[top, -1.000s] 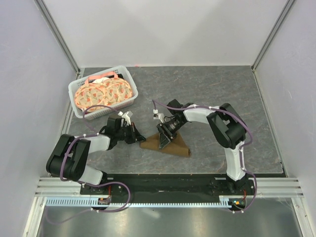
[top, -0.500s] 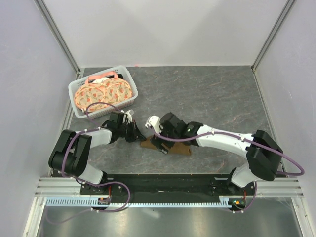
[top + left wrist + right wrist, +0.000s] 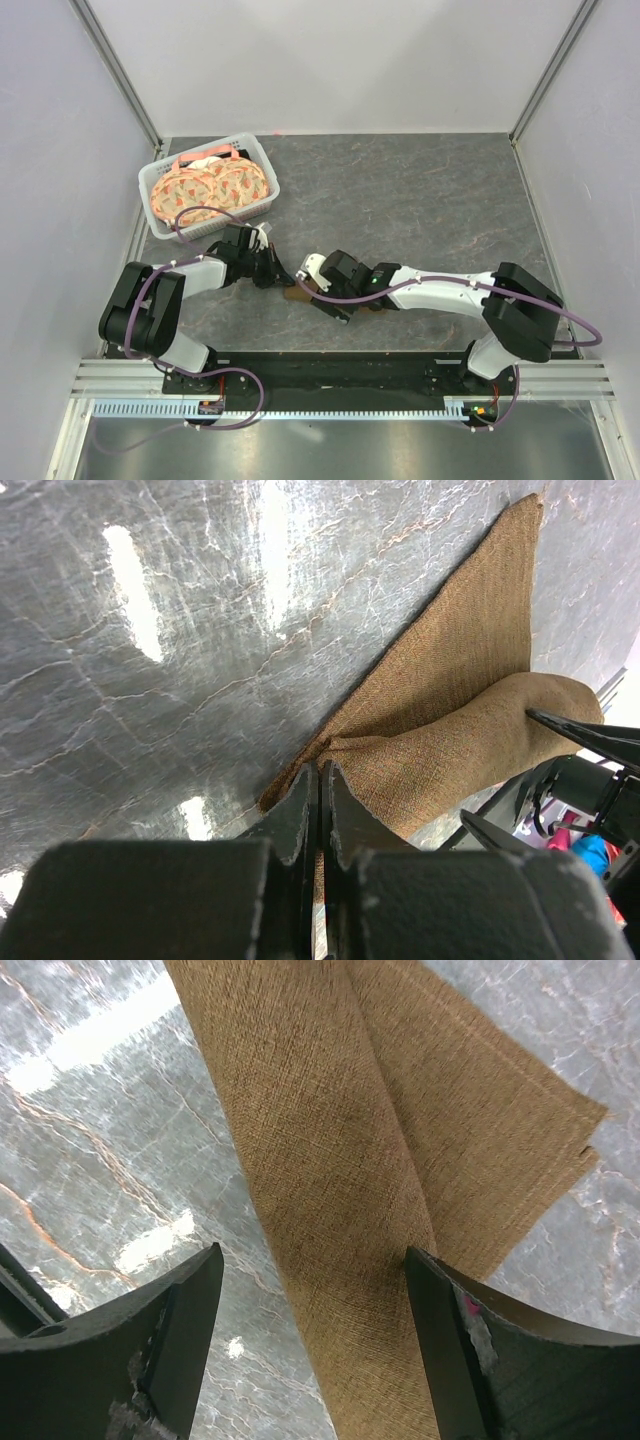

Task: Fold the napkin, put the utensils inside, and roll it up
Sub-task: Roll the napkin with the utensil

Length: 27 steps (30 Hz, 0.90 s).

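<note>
The right arm (image 3: 440,288) is hiding most of the napkin (image 3: 450,710), the right gripper (image 3: 312,1300) hanging spread over it. The left gripper (image 3: 320,780) is pinching its corner; a plate basket (image 3: 158,178) is sitting behind.

A plain medium-brown woven napkin (image 3: 340,1160) lies on a dark grey worktop (image 3: 420,190) veined with pale marbling. Round plates (image 3: 212,188) show an orange-and-cream pattern inside a white lattice basket (image 3: 148,200). The left arm (image 3: 195,283) and right arm (image 3: 440,290) are white and black, trailed by purple cables (image 3: 200,209).
</note>
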Motion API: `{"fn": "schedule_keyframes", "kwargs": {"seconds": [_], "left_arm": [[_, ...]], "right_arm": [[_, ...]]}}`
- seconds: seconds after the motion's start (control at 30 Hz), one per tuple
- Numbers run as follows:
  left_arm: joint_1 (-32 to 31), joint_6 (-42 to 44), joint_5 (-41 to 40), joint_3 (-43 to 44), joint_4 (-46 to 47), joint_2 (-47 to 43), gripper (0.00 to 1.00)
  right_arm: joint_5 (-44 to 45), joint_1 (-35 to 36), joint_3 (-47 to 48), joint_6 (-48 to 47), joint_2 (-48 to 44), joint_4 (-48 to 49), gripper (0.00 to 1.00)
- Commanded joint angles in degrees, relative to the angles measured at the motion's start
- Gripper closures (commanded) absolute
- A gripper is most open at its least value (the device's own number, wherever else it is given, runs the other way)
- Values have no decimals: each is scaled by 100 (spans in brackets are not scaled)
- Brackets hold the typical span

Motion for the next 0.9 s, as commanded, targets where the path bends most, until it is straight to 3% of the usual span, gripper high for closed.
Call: {"fn": "schedule_keyframes", "kwargs": {"seconds": [0.0,0.27,0.43,0.5,0.6,0.63,0.73,0.87], "left_arm": [[-21,135,-156,115,-247,38,98],[-21,135,-112,176,-318,3,98],[-21,144,-33,211,-361,-102,98],[-12,118,-24,238,-414,-207,98],[-3,100,-224,378,-642,-576,78],[-3,109,-330,465,-739,-812,62],[-3,153,-875,598,-1108,-1156,41],[6,232,-1473,563,-1346,-1770,36]], "right_arm": [[178,29,-81,73,167,61,19],[301,2,-72,56,623,-18,23],[-93,-156,69,-14,932,-211,36],[-452,-261,104,-58,993,-229,47],[-892,-419,104,-128,1011,-220,58],[-1225,-463,112,-146,1020,-212,60],[-1902,-674,139,-234,1029,-194,65],[-2966,-1087,279,-234,1090,-133,68]]}}
